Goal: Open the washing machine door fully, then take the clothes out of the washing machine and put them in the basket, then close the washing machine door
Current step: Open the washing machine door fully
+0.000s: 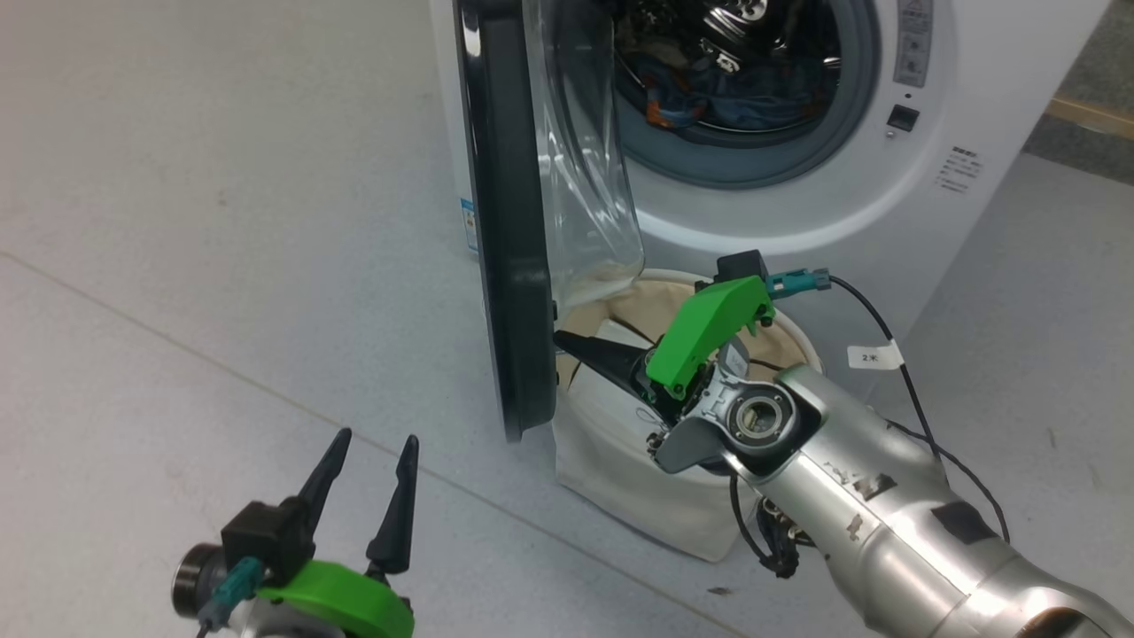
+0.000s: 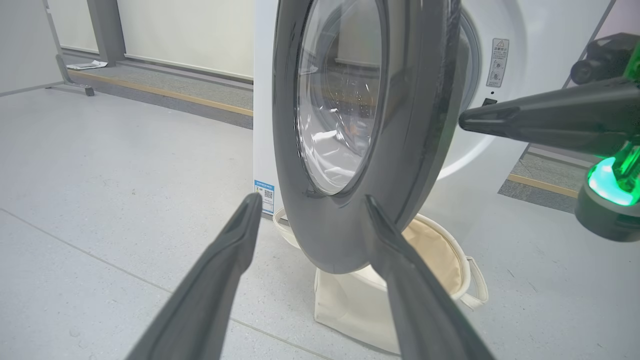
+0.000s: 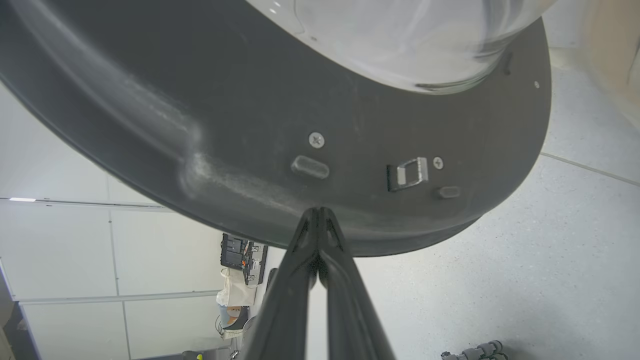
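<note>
Standing upright, edge-on, the washing machine door [image 1: 509, 221]; right gripper [image 1: 559, 336] pinched empty at its rim, left gripper [image 1: 376, 436] splayed empty.

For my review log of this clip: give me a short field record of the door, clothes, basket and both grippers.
door: open, edge-on to the head camera
clothes: in the drum
basket: on the floor below the door, in front of the washer
right gripper: shut, tip at the door's inner rim, holding nothing
left gripper: open, above the floor, left of the door
stage: probably pushing the door wider; no clothes taken out yet
</note>
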Motion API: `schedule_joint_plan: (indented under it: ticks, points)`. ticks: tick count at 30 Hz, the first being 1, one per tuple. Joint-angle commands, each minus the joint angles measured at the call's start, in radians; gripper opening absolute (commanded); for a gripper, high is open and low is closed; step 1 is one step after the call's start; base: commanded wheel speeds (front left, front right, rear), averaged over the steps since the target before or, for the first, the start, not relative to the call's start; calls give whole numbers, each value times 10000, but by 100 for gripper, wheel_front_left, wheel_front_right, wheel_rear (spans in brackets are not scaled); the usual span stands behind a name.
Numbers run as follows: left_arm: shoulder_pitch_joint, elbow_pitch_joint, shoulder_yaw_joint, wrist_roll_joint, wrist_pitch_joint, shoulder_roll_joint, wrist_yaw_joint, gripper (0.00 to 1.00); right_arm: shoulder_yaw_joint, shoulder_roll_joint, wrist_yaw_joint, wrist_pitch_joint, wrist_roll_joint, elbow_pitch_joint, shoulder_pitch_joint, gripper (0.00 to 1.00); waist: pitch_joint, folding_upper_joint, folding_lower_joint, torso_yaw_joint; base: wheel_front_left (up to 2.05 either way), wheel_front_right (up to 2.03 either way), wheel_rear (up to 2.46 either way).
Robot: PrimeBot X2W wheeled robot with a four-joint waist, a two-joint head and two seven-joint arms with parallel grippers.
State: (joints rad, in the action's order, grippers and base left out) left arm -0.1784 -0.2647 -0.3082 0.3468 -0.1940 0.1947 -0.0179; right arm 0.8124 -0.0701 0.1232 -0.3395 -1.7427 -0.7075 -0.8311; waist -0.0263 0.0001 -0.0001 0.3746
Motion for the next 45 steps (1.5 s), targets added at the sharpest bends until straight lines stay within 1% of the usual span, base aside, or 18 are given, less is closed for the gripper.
schedule_joint_plan:
  ticks: [1,2,3,4,9,14,16,23,25,27,30,33,38,39,40,45]
  points:
    - [-237,380,387,63,-18,233,-77,100,8,198,75,186,14,206,-337,0,59,-1,1,-75,0,0,0]
    - [-195,415,409,77,-9,265,-98,100,73,198,75,294,44,177,-363,13,97,-1,1,-130,0,0,0]
    - [-154,452,431,94,1,296,-118,100,105,198,75,423,87,160,-388,94,133,-1,1,-190,0,0,0]
    - [-115,490,453,108,13,328,-139,100,119,198,75,538,127,164,-397,100,164,-1,1,-251,0,0,0]
    - [71,697,576,175,80,496,-254,100,92,138,75,940,422,447,-348,100,274,-1,1,-629,0,0,0]
    - [165,901,698,226,155,663,-360,100,123,-227,75,1516,1015,1093,-189,100,304,-1,1,-980,0,0,0]
    - [180,968,727,242,184,713,-392,100,289,-514,75,2054,1639,1367,-127,100,333,-1,1,-1071,0,0,0]
    - [281,1199,867,296,253,923,-514,100,857,-1436,75,5104,4502,1705,324,100,434,-1,1,-1374,0,0,0]
    - [364,1310,950,332,247,1004,-557,100,907,-1606,75,5602,5213,1780,527,100,430,-1,1,-1467,0,0,0]
    - [468,1406,1052,360,266,1116,-615,100,826,-1718,75,5840,5870,1958,782,100,414,-1,1,-1562,0,0,0]
    - [592,1551,1174,413,284,1240,-680,100,468,-1899,75,5978,7025,2289,1312,100,424,-1,1,-1643,0,0,0]
    - [723,1679,1290,477,283,1321,-756,100,-241,-1904,75,6004,8456,2855,2059,100,457,-1,1,-1741,0,0,0]
    - [965,1851,1388,565,260,1390,-840,100,-1598,-1574,75,6009,10506,3816,3794,100,494,-1,1,-1863,0,0,0]
    - [1003,1875,1395,577,255,1398,-852,100,-1843,-1495,75,6010,10808,3969,4124,100,502,-1,1,-1876,0,0,0]
    - [1003,1875,1395,577,255,1398,-852,100,-1843,-1495,75,6010,10808,3969,4124,100,502,-1,1,-1876,0,0,0]
    - [1184,1980,1515,665,155,1437,-937,100,-2975,-1050,75,6011,12379,4687,5475,100,553,-1,1,-1949,0,0,0]
